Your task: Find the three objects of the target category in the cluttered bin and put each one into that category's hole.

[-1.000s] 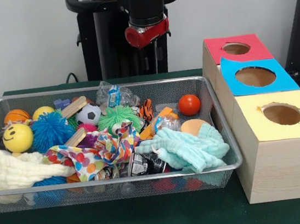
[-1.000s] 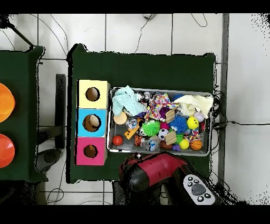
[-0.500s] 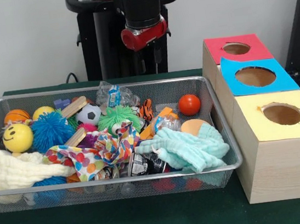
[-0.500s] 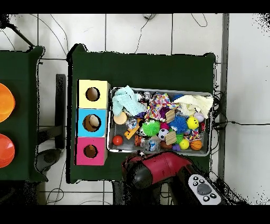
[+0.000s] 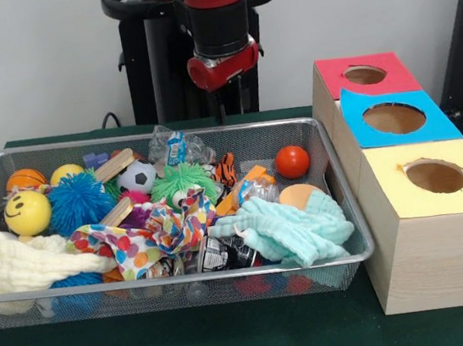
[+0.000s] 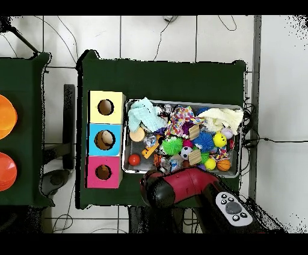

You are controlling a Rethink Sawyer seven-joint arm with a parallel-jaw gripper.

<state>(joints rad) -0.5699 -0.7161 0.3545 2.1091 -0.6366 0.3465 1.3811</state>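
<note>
A wire mesh bin (image 5: 355, 233) holds a jumble of toys. Among them are a red ball (image 5: 292, 161), a soccer ball (image 5: 136, 177), a yellow smiley ball (image 5: 28, 213), a small basketball (image 5: 25, 178), a blue spiky ball (image 5: 79, 201) and a green spiky ball (image 5: 181, 180). To the right stand three wooden boxes with holes, topped red (image 5: 334, 78), blue (image 5: 362, 126) and yellow (image 5: 405, 197). My gripper (image 5: 222, 97) hangs above the bin's far rim, apart from every toy. In the overhead view the red arm (image 6: 177, 187) covers it.
A mint cloth (image 5: 286, 227), a cream cloth (image 5: 21, 260) and a confetti cloth (image 5: 149, 231) lie over the front toys. Wooden blocks (image 5: 113, 165), a crumpled plastic bottle (image 5: 178, 146) and an orange disc (image 5: 300, 195) lie between the balls. In the overhead view, orange bowls (image 6: 5, 117) sit on a side table.
The arm's end has shifted slightly lower in the front view, drawing closer over the bin's far rim. Nothing in the bin has moved.
</note>
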